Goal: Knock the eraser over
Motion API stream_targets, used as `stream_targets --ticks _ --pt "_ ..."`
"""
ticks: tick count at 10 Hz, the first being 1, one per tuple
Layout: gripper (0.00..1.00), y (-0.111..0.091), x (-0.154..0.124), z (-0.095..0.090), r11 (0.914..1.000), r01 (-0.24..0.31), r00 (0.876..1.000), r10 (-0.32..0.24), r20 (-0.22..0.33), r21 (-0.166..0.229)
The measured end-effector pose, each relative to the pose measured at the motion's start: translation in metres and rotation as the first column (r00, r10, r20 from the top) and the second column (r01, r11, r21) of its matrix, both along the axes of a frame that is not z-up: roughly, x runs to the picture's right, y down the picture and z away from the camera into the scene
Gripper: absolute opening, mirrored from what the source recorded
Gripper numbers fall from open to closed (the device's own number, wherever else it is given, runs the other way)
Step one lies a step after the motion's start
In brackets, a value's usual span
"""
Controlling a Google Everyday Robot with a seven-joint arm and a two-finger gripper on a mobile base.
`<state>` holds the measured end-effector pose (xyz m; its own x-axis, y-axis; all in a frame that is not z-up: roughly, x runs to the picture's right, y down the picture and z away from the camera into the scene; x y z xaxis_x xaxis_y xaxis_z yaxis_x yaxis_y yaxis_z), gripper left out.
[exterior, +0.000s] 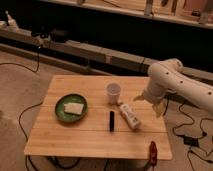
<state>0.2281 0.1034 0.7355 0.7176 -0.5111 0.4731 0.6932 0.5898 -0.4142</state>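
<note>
One each: eraser (111,121), cup (114,93), bottle (129,116), plate (59,106); jaws wide apart, near bottle.

Arm (186,88) (jaws at table's (75,136) right edge) leaves frame.

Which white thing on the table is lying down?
The bottle beside the black stick; the cup stands upright. The gripper hangs right of the bottle.

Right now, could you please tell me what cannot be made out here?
Camera view, white arm's claw, just inside the wooden table's right edge: its shape merges with the arm.
Camera view, thin black bar mid-table: too small to identify.
Camera view, red object at the front edge: blurred, unidentifiable.
</note>
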Motion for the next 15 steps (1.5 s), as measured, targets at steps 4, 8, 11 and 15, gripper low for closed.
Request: stream_targets --ticks 4,8,11,15 --pt "0.70 0.000 -0.009 -0.001 1.0000 0.007 0.999 -0.007 0.036 0.006" --pt "0.30 0.021 -0.034 0.009 0.9983 0.051 0.996 -0.049 0.079 -0.026" --pt "0.03 0.036 -0.024 0.029 0.9988 0.020 0.999 -0.019 0.032 -0.045" --pt "0.00 0.043 -0.081 0.039 0.9947 0.099 0.977 -0.092 0.191 -0.028"
